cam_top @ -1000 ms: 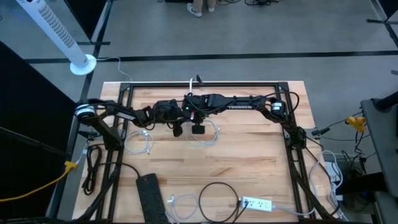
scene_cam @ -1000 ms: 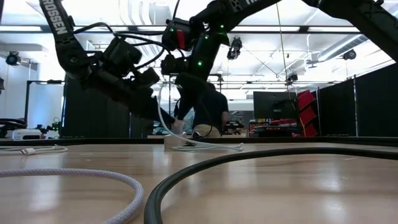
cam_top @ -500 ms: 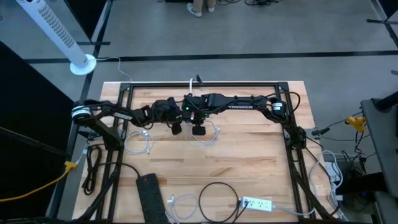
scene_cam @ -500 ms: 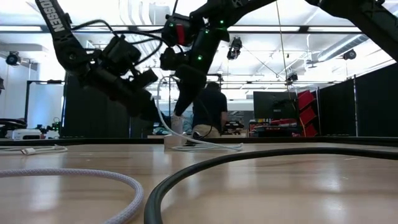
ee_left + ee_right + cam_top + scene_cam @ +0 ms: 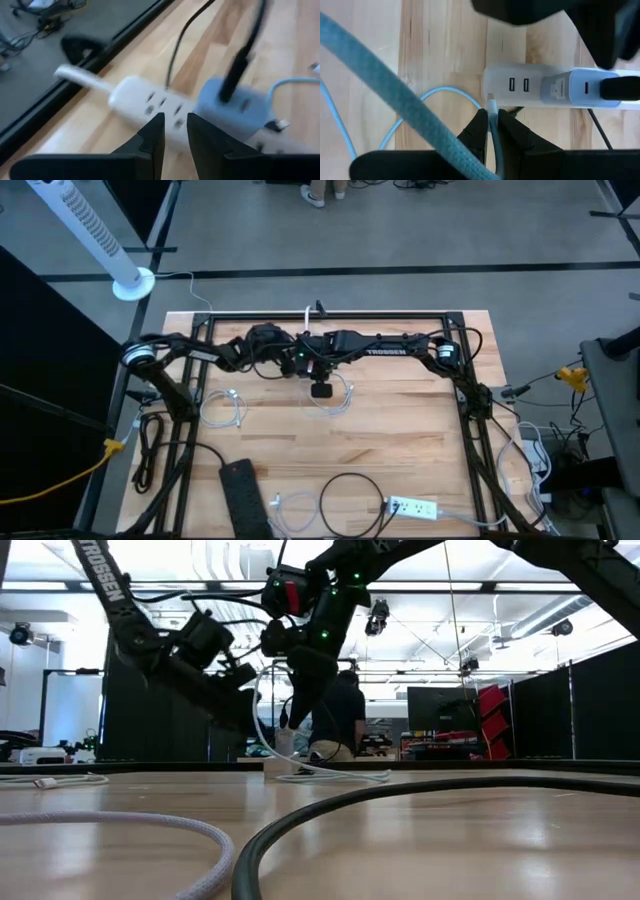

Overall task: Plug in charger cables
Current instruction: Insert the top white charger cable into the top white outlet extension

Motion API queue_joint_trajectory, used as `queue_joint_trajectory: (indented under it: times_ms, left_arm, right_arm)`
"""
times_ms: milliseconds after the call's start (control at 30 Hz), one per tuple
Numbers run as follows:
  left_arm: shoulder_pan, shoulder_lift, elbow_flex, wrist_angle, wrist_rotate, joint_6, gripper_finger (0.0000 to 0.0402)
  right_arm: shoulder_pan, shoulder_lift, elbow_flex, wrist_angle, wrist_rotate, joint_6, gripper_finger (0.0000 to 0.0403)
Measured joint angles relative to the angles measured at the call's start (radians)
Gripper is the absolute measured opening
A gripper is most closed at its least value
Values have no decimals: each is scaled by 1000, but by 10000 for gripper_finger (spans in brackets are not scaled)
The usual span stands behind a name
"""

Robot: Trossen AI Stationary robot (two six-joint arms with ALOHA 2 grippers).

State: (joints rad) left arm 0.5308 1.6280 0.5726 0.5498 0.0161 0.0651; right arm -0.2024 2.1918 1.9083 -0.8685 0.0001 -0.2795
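A white power strip (image 5: 520, 85) lies near the table's far edge, with two small ports at its end and a white charger block (image 5: 570, 90) plugged in beside them. My right gripper (image 5: 492, 125) is shut on a white charger cable (image 5: 380, 85), whose plug tip (image 5: 491, 105) sits just short of the strip's end. The cable's loop (image 5: 338, 398) lies on the wood. My left gripper (image 5: 175, 125) hovers above the strip (image 5: 145, 100) with a narrow gap between its fingers and nothing between them. My right gripper pinches the white cable just behind its plug end (image 5: 493, 117) between its two fingers. The fingers come from above, pointing down, and lie along the cable end. The plug points at the strip's end, and the rest of the cable arches up (image 5: 262, 690) and trails slack onto the table.
A black power strip (image 5: 243, 495), a black cable loop (image 5: 350, 498) and a second white strip (image 5: 412, 506) lie near the front edge. White coils (image 5: 222, 408) and a black cable (image 5: 150, 445) lie at the left. A person (image 5: 335, 725) stands beyond the table.
My left gripper has drawn back from the right gripper toward the table's far edge and risen a little. The white cable's arch above the right gripper has bowed higher.
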Motion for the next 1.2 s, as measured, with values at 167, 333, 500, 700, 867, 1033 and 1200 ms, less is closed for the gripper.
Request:
queue_joint_trajectory:
  times_ms: [167,333,500,700,867,1033,1200]
  left_arm:
    - [-5,12,39,-99,-27,47,71]
    - [-14,23,76,-164,-26,87,71]
    - [-50,37,110,-201,19,118,71]
    - [-77,40,128,-174,74,70,71]
    - [-79,69,130,-45,67,1,71]
    - [-100,160,166,-33,100,-31,71]
    - [-106,178,175,-124,43,-15,71]
  right_arm:
    - [0,0,0,-35,0,3,13]
    - [1,-8,0,-39,0,3,13]
    - [1,-14,0,-64,-1,-1,13]
    - [1,-50,0,-123,-1,-1,12]
    - [0,-104,0,-144,1,9,12]
    - [1,-146,0,-151,1,38,12]
    - [4,-159,0,-187,2,71,12]
